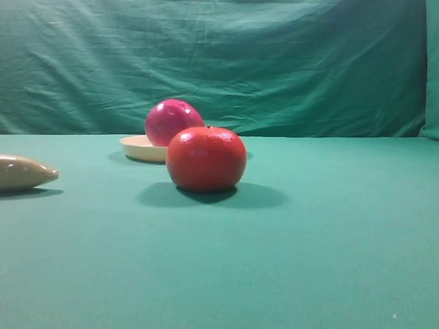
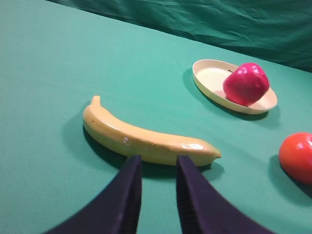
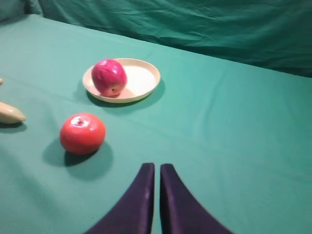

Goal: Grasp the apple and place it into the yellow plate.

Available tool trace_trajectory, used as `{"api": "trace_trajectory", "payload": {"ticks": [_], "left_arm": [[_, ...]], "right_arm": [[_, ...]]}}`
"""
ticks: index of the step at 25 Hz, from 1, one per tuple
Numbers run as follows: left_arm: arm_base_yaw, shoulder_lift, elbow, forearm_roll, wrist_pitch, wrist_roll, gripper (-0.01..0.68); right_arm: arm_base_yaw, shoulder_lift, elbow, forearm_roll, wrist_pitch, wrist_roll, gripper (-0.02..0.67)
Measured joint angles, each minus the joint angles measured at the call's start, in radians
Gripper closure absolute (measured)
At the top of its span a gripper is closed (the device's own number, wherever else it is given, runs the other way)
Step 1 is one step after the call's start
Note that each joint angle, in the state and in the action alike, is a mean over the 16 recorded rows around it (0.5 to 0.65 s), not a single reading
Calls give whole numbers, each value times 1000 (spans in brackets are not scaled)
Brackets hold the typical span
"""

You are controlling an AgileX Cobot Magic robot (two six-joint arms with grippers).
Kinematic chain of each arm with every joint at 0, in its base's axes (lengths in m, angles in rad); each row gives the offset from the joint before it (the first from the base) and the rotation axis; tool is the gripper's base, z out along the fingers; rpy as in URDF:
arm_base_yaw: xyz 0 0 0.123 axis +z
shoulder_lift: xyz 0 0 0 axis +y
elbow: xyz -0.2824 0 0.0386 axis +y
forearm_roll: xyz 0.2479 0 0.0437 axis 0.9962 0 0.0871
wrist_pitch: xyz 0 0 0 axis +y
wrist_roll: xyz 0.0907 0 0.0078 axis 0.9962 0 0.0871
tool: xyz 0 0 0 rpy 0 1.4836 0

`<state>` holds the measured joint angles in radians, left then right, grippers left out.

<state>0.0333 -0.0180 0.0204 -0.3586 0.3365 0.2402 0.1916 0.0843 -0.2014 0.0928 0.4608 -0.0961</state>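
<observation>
The magenta-pink apple [image 1: 171, 120] rests inside the pale yellow plate [image 1: 136, 147], on the plate's left side in the right wrist view. It also shows as the apple [image 2: 246, 84] in the plate [image 2: 209, 78] and the apple [image 3: 109, 77] in the plate [image 3: 144, 78]. My right gripper [image 3: 156, 168] is shut and empty, well short of the plate over bare cloth. My left gripper [image 2: 157, 163] has a narrow gap between its fingers with nothing in it, just in front of a banana. Neither gripper appears in the exterior high view.
An orange-red round fruit [image 1: 206, 159] sits in front of the plate, also seen as the fruit [image 3: 82, 133]. A beige-yellow banana [image 2: 141, 139] lies at the left on the green tablecloth [image 1: 329, 240]. A green curtain [image 1: 274, 62] hangs behind.
</observation>
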Motion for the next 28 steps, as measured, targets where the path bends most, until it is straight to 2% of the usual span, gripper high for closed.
{"api": "trace_trajectory", "payload": {"ticks": [11,28], "left_arm": [[0,0,0,0,0,0,516],[0,0,0,0,0,0,516]], "right_arm": [[-137,-96,180,-7,-77,0,649],[-153,-97,228,-5,-81,-15,649]]}}
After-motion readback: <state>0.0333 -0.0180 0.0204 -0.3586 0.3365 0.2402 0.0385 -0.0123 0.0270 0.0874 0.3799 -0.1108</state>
